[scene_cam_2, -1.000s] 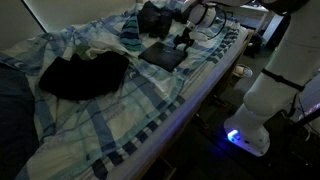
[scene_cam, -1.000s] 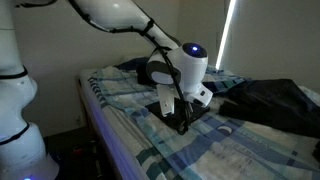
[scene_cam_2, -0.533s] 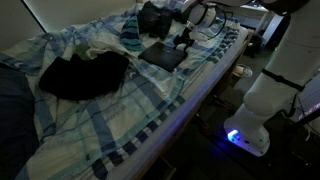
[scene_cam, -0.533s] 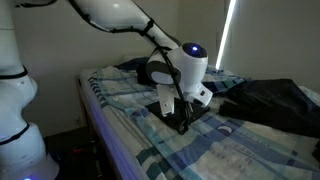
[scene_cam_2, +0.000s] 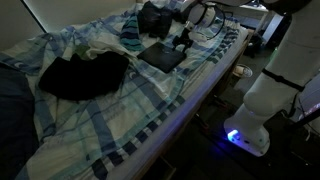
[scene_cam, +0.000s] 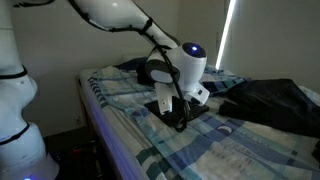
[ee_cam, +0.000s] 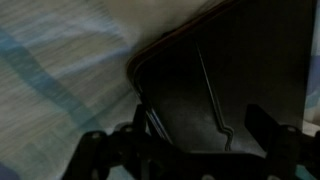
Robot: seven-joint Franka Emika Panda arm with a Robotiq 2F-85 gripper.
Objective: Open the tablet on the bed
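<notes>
**Jaws spread wide at the tablet's corner**

In an exterior view, a dark cloth point(scene_cam_2: 85, 75) lies rumpled at the left on the bed point(scene_cam_2: 130, 115). The bed's blue, white and grey checked bedding fills most of the frame. Further right the tablet point(scene_cam_2: 162, 56) lies flat on that bedding, a thin dark slab. A dark bag point(scene_cam_2: 153, 17) sits just behind it. My jaws hang at the tablet's right-hand edge, pointing down at it. At the far right my white base point(scene_cam_2: 256, 141) stands beside the bed, with a blue light point(scene_cam_2: 235, 136) glowing low next to it.

In the opposite exterior view my arm point(scene_cam: 115, 15) comes in from the upper left and bends down over the middle of the bed. Here the bag is behind my wrist and the cloth lies off to the right.

In the wrist view, pale checked bedding fills the left. The tablet's rounded corner sits in the middle and its dark face takes up the right, with a thin tan-brown rim along the upper edge. A fine line runs down the face, and I cannot tell what it is. My fingers point(ee_cam: 95, 150) show along the bottom, one at the left and one at the right, well apart. My jaws are open and hold nothing. The tablet's corner lies between them. I cannot tell whether either finger touches it.
</notes>
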